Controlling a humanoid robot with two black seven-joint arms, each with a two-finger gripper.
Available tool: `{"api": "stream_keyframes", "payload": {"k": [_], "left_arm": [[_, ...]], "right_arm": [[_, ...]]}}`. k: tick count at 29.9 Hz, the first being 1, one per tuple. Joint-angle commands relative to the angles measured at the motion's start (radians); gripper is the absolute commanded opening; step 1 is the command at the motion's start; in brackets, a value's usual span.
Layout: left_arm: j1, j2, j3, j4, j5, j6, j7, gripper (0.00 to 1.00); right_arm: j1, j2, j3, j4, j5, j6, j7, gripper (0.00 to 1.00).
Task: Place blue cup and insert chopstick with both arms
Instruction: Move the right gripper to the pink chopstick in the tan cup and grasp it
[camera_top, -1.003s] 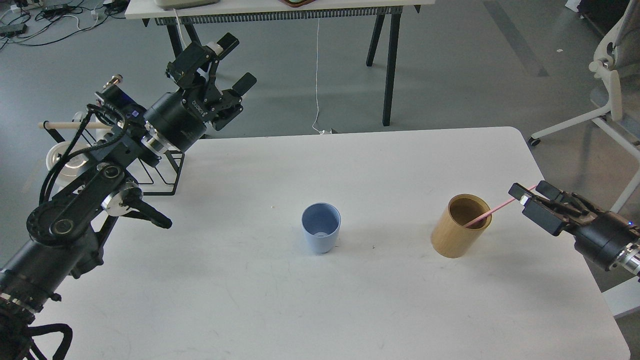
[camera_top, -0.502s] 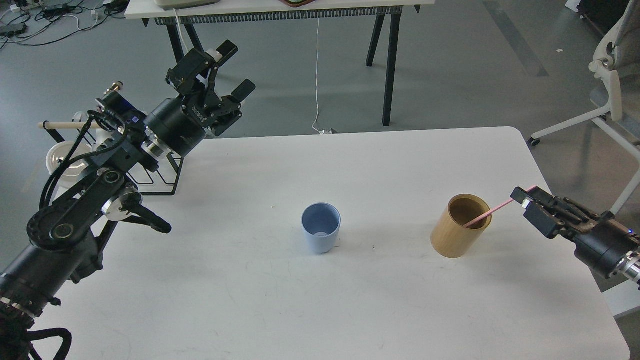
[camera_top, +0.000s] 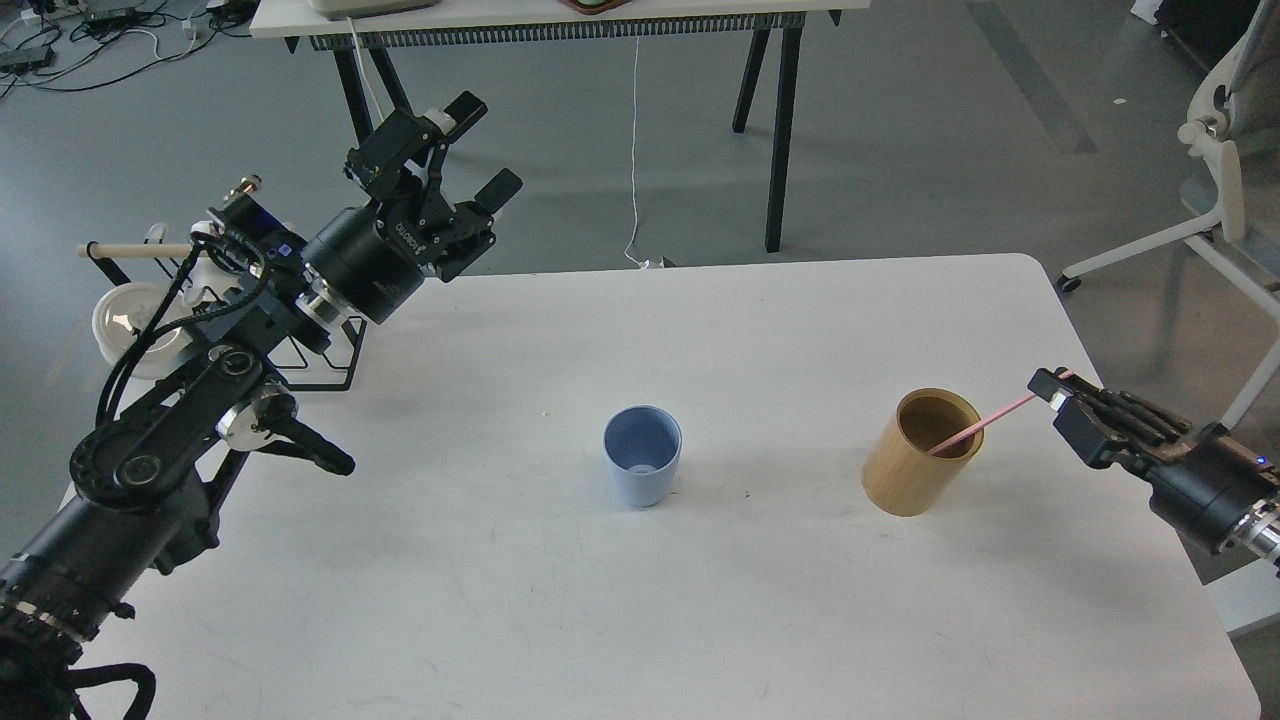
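Note:
The blue cup (camera_top: 642, 470) stands upright and empty in the middle of the white table (camera_top: 700, 620). The pink chopstick (camera_top: 985, 421) leans out of the tan wooden holder (camera_top: 918, 455) toward the right. My right gripper (camera_top: 1053, 392) is shut on the chopstick's upper end, just right of the holder. My left gripper (camera_top: 487, 146) is open and empty, raised over the table's far left edge, well away from the cup.
A black wire rack (camera_top: 330, 365) with a pale wooden rod (camera_top: 130, 249) and a white cup (camera_top: 125, 320) stands at the table's left edge behind my left arm. A white office chair (camera_top: 1215, 190) stands at the right. Another table (camera_top: 550, 22) stands beyond.
My right gripper's fingers have closed on the chopstick's upper end. My left arm has shifted slightly right, its gripper still open.

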Motion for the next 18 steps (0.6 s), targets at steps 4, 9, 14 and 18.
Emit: {"api": "stream_keyframes", "payload": {"k": [4,9,14,18], "left_arm": [[0.008,0.0,-0.002,0.001,0.0,0.0,0.0,0.98],[0.013,0.0,0.0,0.001,0.0,0.0,0.0,0.98],[0.013,0.0,0.0,0.001,0.0,0.0,0.0,0.98],[0.014,0.0,0.0,0.001,0.0,0.0,0.0,0.98]], "right_arm": [[0.0,0.006,0.005,0.0,0.0,0.0,0.0,0.23],[0.0,0.007,0.003,0.0,0.0,0.0,0.0,0.21],[0.0,0.007,0.002,0.0,0.0,-0.001,0.0,0.19],[0.0,0.007,-0.004,0.0,0.0,-0.006,0.0,0.17]]}}
